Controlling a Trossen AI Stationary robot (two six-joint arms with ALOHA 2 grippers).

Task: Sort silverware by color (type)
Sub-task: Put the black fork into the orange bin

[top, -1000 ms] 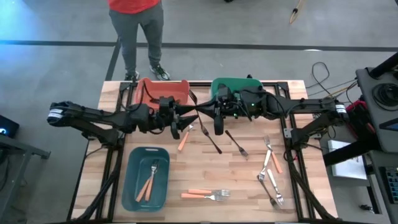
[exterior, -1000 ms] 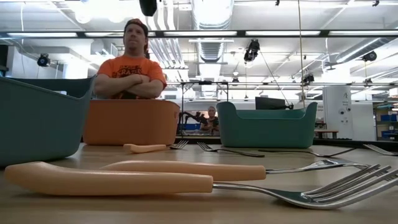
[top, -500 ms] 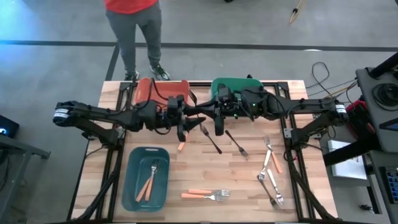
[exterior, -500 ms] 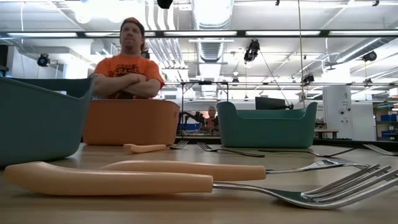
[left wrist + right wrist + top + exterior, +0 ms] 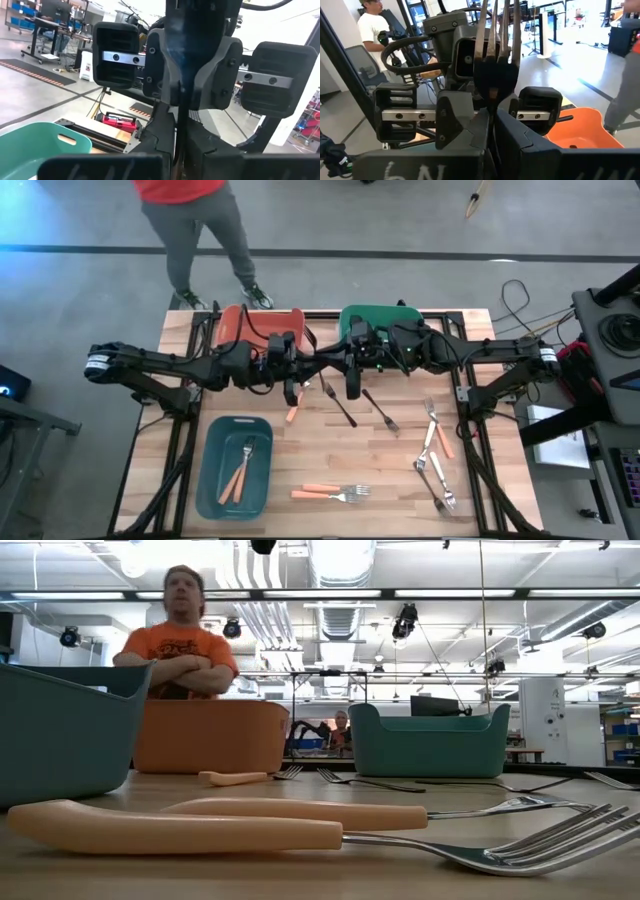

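Note:
My two grippers meet above the table's far middle, between the orange bin (image 5: 262,328) and the green bin (image 5: 378,320). A black fork (image 5: 495,65) spans the gap between them. My left gripper (image 5: 308,368) and my right gripper (image 5: 328,365) are both shut on it. More silverware lies flat on the wood. Two black forks (image 5: 338,402) are near the middle and an orange-handled utensil (image 5: 293,410) lies beside them. Two orange-handled forks (image 5: 330,492) lie near the front edge, and several pale-handled pieces (image 5: 432,460) lie at the right. My left gripper is shut on the black fork's handle (image 5: 180,100), which runs as a dark strip between its fingers toward the right gripper. It comes level from the table's left. The fork is clear of the table. My own fingers hide the exact spot. My right gripper pinches the black fork just below its head (image 5: 492,107) between its two fingers. It comes level from the table's right. The tines (image 5: 495,25) stick out past the fingertips. The fork is lifted clear of the table.
A blue bin (image 5: 212,480) at the front left holds two orange-handled utensils (image 5: 240,475). A person (image 5: 195,220) in an orange shirt stands beyond the table's far left corner. Two orange-handled forks lie between the blue bin and the pale pieces at the right.
My left gripper has moved toward the table's right, up to the right gripper, and has shut on the black fork. My right gripper has kept its place with the fork. The person behind the table has stepped toward the left.

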